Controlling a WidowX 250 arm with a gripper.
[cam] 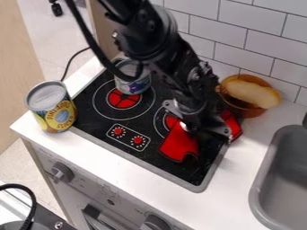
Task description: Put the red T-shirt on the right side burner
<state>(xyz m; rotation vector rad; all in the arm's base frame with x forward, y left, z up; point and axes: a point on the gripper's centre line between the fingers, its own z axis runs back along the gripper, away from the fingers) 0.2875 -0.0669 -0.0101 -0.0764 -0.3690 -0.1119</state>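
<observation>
Nearest the camera are a black cable (30, 200) at the near left and a grey knob (156, 223) on the oven front. Beyond them, the red T-shirt (181, 144) lies bunched on the right part of the black stovetop (108, 116). One red fold reaches towards the near side, past the ring of the right burner (157, 125); another shows at the stovetop's far right edge, by the white counter (249, 143). The gripper (201, 126) is directly over the cloth, between those two parts, and hides the middle. I cannot tell whether it is open or closed, nor whether it has hold of the fabric.

As I judge it, the task is nearly done: the shirt is on the correct side and seems to cover at least part of the burner. What probably remains is to let go, if the cloth is held, and lift clear without dragging it. A small shift to the left might centre it better, since much of it sits near or right of the ring. The left burner (123, 99) is free of the shirt, with a can (133, 81) at its far side, and the orange bowl (243, 108) is close beyond the far right fold.
</observation>
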